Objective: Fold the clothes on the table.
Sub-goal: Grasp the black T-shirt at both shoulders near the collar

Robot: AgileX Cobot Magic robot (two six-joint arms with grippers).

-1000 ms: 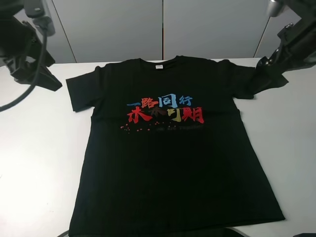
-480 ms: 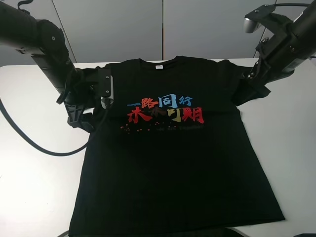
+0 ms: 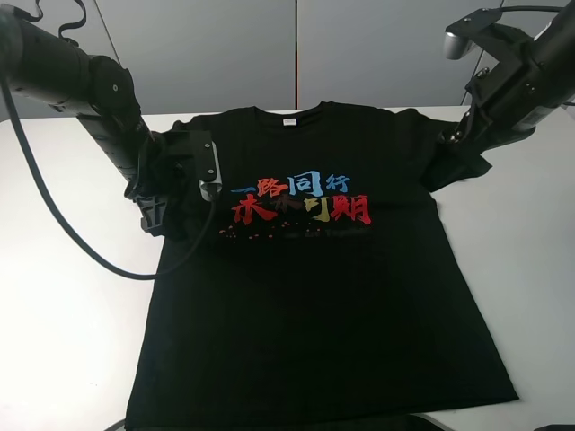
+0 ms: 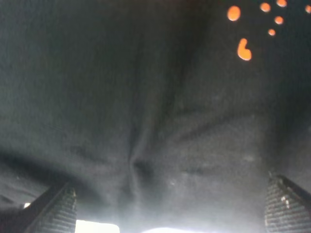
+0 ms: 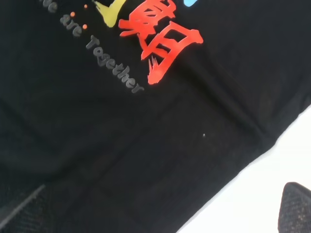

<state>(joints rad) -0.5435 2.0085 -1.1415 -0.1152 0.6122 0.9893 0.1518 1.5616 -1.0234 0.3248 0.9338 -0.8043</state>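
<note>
**Change of state.** Over the last second both arms have come down from the far corners of the table [image 3: 72, 314] to the T-shirt [image 3: 314, 296].

- The left claw [image 4: 170, 211] now sits low over the sleeve-and-side area on the left of the high view. It edged slightly inward during the last half second.
- The right claw [image 5: 158, 216] hangs over the opposite sleeve [image 3: 440, 144], with no shift in that interval.
- Both claws have their jaws wide apart and hold nothing. Contact with the cloth cannot be confirmed.

**Assessment.** Folding has not begun. This appears to be the approach to a first grasp at the sleeves.

**Condition of the T-shirt.**

- It lies flat and front up, centred on the table, with the collar toward the far edge and the hem toward the near edge.
- The fabric is black, with a red, blue and yellow print [image 3: 301, 199] and a white neck label [image 3: 289, 121].
- A small pucker shows between the left claw's fingers.
</note>
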